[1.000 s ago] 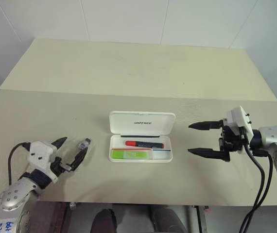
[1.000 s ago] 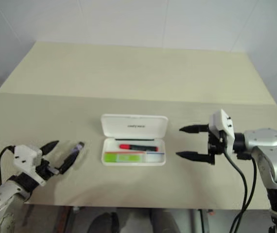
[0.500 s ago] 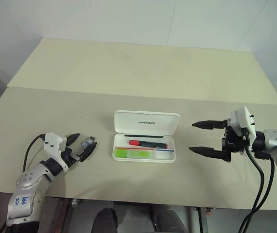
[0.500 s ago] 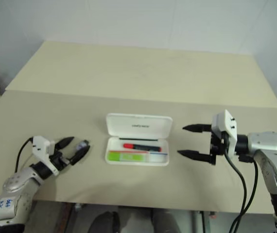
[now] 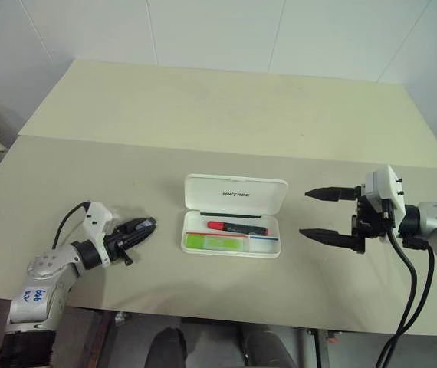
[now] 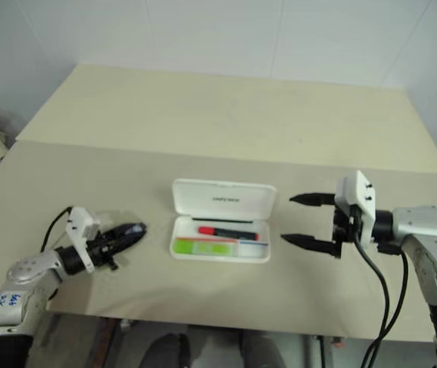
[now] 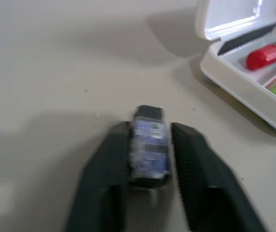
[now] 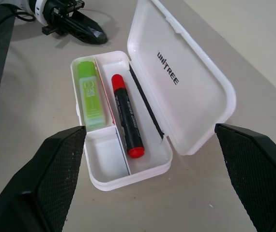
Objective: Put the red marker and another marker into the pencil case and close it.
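The white pencil case [image 5: 236, 193] lies open in the middle of the table, its lid tipped back. Inside it, side by side, lie the red marker [image 5: 236, 227] and the other marker, a light-green highlighter [image 5: 216, 242]. Both are plain in the right wrist view too: red marker [image 8: 127, 123], highlighter [image 8: 89, 95]. My left gripper [image 5: 146, 225] rests low on the table left of the case, shut on a small grey-purple clip-like object [image 7: 149, 145]. To the right of the case my right gripper [image 5: 308, 212] hovers open with nothing in it, pointing at the case.
The tan table [image 5: 203, 123] stretches far behind the case, with a seam across it. Its front edge runs just below both grippers. White walls stand behind the table.
My left gripper's fingers were spread around the small grey-purple object and have now come together on it, with the hand lower and nearer the case. The right gripper has stayed where it was.
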`<state>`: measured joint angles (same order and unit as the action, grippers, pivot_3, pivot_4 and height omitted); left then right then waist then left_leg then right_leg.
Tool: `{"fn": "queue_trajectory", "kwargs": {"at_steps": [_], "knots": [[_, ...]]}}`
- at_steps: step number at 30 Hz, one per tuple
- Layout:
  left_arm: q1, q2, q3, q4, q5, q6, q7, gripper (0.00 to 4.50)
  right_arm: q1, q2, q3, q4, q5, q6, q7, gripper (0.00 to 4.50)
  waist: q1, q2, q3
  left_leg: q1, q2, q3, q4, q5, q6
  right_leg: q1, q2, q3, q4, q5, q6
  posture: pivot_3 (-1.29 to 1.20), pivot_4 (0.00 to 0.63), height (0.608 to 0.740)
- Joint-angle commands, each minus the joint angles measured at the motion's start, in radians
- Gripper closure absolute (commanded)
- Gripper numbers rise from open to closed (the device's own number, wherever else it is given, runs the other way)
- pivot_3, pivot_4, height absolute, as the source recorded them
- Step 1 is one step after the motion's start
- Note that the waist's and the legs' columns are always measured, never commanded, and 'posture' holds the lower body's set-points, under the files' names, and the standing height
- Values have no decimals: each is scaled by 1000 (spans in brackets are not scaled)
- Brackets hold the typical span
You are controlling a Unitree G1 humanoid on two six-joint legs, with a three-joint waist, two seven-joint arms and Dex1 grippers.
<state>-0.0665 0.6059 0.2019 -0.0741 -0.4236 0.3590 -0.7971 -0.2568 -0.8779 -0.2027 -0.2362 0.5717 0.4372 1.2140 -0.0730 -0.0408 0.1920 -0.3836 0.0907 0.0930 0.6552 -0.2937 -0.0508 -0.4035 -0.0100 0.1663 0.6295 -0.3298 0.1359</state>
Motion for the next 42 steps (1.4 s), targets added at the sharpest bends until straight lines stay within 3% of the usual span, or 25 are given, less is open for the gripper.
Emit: {"fn": "queue_trajectory", "kwargs": {"at_steps": [1, 8, 12, 20, 29, 34, 42], "knots": [[-8, 18, -14, -10, 2, 3, -23, 4082, 2, -21, -47, -21, 20, -16, 0, 0, 0, 0, 0, 0, 0, 0, 0, 0, 0, 0, 0, 0, 0, 0, 0, 0, 150, 740], [-65, 94, 42, -50, -19, -3, -41, 4082, 18, -35, -72, -22, 23, -16, -2, 0, -5, 0, 0, 0, 0, 0, 0, 0, 0, 0, 0, 0, 1, 0, 0, 0, 150, 740], [-182, 168, 64, -86, -50, 5, -83, 4082, 18, -43, -83, -12, 19, -20, -1, 0, -5, 0, 0, 0, 0, 0, 0, 0, 0, 0, 0, -1, 1, 0, 0, 0, 150, 740], [-423, 193, -31, -157, -153, 66, -222, 4082, 21, -37, -82, -26, 23, -17, -13, 0, -7, 0, 0, -2, 0, 0, 1, 0, 0, -1, 1, -1, 1, 0, 1, 0, 150, 740], [-661, 29, -231, -120, -165, 53, -351, 4082, 31, -27, -78, -37, 23, -18, -39, 0, -6, 0, 1, -3, 0, 0, 9, 0, 0, 0, 1, 0, 3, 1, 3, 0, 150, 740], [-681, -74, -391, -45, -57, 8, -383, 4082, 88, -33, -122, -67, 42, -10, -46, 0, -6, 1, 0, -3, 0, -1, 10, 0, 1, 0, 2, 1, 5, 2, 3, 0, 150, 740], [-660, -176, -523, 27, 70, -66, -379, 4082, 214, 1, -275, -113, 182, -29, 15, 0, -2, 1, 0, -2, 0, -2, 11, 0, 1, 2, 2, 2, 5, 2, 4, 0, 150, 740]]}}
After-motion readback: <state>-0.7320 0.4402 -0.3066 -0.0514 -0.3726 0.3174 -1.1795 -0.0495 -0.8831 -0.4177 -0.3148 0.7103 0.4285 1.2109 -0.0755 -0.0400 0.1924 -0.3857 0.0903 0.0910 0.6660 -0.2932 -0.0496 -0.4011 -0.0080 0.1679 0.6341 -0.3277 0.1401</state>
